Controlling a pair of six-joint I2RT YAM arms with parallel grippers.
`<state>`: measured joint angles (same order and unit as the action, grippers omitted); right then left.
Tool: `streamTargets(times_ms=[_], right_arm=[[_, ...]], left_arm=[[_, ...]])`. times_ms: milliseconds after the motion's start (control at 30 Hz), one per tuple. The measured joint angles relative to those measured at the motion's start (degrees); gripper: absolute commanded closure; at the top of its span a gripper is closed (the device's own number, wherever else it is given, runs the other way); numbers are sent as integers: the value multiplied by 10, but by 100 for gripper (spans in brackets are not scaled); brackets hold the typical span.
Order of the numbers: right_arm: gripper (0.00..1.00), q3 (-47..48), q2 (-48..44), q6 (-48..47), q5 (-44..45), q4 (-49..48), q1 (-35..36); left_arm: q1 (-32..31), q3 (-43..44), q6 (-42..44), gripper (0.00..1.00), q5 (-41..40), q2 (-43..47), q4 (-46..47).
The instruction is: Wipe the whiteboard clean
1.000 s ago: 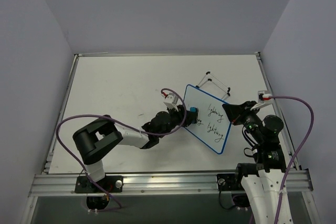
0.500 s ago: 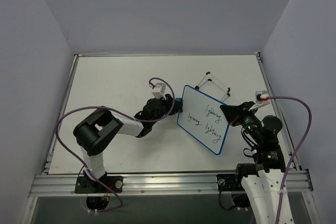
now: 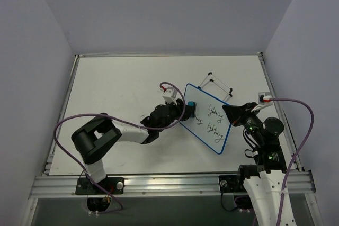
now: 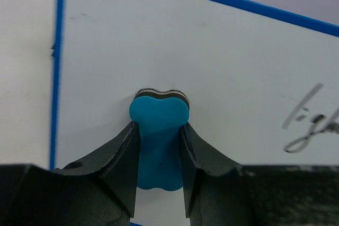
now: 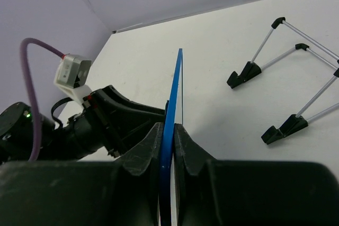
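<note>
1. The whiteboard (image 3: 205,130) is held tilted above the table (image 3: 116,88). Its blue rim is pinched edge-on in the closed right gripper (image 5: 168,130), and the board reaches out ahead of that gripper toward the left arm.
2. The blue eraser (image 4: 159,130) is clamped between the fingers of the left gripper (image 3: 186,107), with its far end apparently pressed on the board's face near the upper left corner.
3. Just changed: half a second back the eraser had been pulled off past the left rim, and now it has been brought back onto the white face for another stroke.
4. A clean patch is seen around the eraser, and dark cursive writing (image 4: 310,125) remains to the gripper's right, so the wiping is judged only partly done.
5. The wire stand (image 3: 217,84) is left on the table beyond the board.
</note>
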<state>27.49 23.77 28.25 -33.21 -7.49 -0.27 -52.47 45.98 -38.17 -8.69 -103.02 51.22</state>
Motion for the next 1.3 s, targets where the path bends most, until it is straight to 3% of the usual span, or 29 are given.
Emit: streamTargets(times_ms=[600, 967, 1300], right_arm=[[100, -15, -6, 23, 22, -17, 0], [100, -15, -6, 39, 25, -3, 3], [100, -15, -6, 50, 24, 3, 10]], left_arm=[[-139, 135, 43, 98, -28, 20, -18], [-148, 134, 56, 98, -103, 21, -40], [-77, 103, 40, 98, -115, 16, -41]])
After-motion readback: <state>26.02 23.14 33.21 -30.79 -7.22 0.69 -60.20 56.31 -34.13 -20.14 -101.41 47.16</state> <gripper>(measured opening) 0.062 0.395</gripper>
